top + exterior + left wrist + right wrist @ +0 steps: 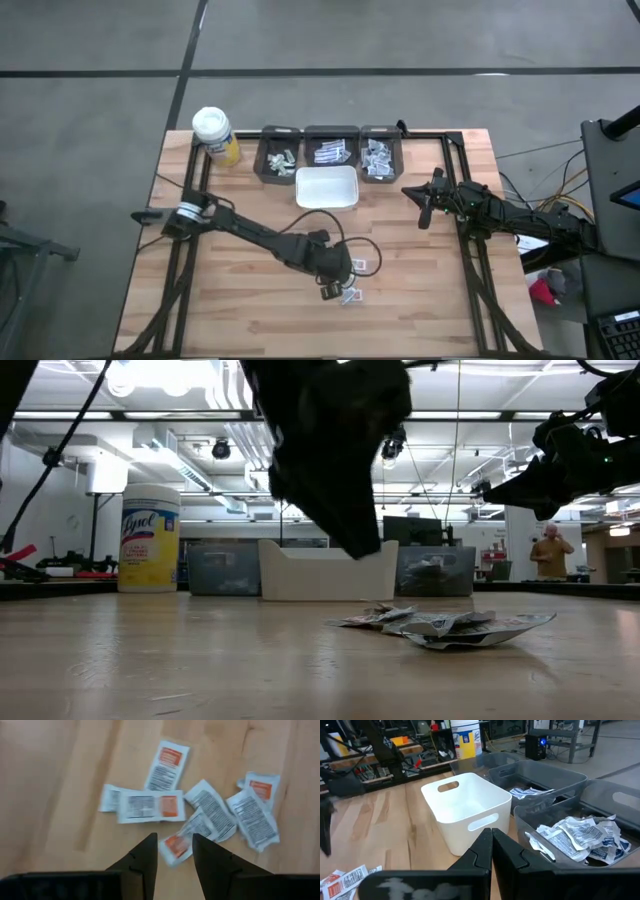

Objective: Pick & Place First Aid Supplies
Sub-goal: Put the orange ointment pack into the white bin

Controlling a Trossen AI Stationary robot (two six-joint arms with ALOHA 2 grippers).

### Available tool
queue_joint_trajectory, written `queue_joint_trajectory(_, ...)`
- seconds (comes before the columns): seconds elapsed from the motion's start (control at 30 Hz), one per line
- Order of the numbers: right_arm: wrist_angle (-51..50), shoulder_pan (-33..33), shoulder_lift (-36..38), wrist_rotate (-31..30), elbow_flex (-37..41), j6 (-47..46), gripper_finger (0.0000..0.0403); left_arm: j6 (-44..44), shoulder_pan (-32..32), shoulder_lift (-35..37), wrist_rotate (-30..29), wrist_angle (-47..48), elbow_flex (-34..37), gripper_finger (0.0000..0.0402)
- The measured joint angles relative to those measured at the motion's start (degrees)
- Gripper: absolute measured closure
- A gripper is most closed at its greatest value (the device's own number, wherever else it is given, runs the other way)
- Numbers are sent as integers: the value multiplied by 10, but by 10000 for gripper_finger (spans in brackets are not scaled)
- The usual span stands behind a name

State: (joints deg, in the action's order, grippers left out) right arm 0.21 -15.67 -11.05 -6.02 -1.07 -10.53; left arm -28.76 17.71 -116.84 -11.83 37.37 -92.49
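1. Lower centre of the high view, on the wooden bench (240,290): a loose scatter of first aid packets (352,293), white with orange-red and black print, some overlapping.
2. Left gripper (175,851): hangs directly over the scatter with its fingers (145,857) spread apart and holding nothing. In the left wrist view, one small packet (176,846) with an orange patch lies right in the gap between the fingertips.
3. Key relation: that packet sits straight ahead of the fingers and appears to lie slantwise to the gap between them, with neighbouring packets touching or overlapping its far end. A straight descent looks enough to bracket it, though a neighbour might well be caught along with it.
4. Right gripper (491,845): fingers pressed together, empty, hovering at centre right of the high view, just beside the bins and well apart from the scatter. The left arm is plainly the nearer one.
5. White bin (326,187): upper centre of the high view, appears empty. Behind it sit three dark trays (330,150) holding more packets.
6. Yellow wipes canister (215,135): upper left of the bench.
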Motion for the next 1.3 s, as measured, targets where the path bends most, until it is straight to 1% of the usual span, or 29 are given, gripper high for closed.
queue_joint_trajectory(0.23,0,0,0,0,0,-6,394,-127,-8,-43,51,-7,-12,280)
queue_joint_trajectory(0.43,0,0,0,0,0,-5,394,-201,-8,-69,54,4,-21,280)
queue_joint_trajectory(0.63,0,0,0,0,0,-10,394,-239,-8,-80,51,48,-23,280)
queue_joint_trajectory(0.77,0,0,0,0,0,-10,394,-280,-9,-83,51,109,-23,285)
queue_joint_trajectory(0.83,0,0,0,0,0,-10,394,-287,-10,-83,51,140,-23,296)
queue_joint_trajectory(0.9,0,0,0,0,0,-10,394,-284,-10,-84,51,157,-22,316)
queue_joint_trajectory(1.07,0,0,0,0,0,-10,394,-260,-10,-85,49,160,-21,388)
queue_joint_trajectory(1.3,0,0,0,0,0,-10,394,-229,-11,-76,49,167,-27,400)
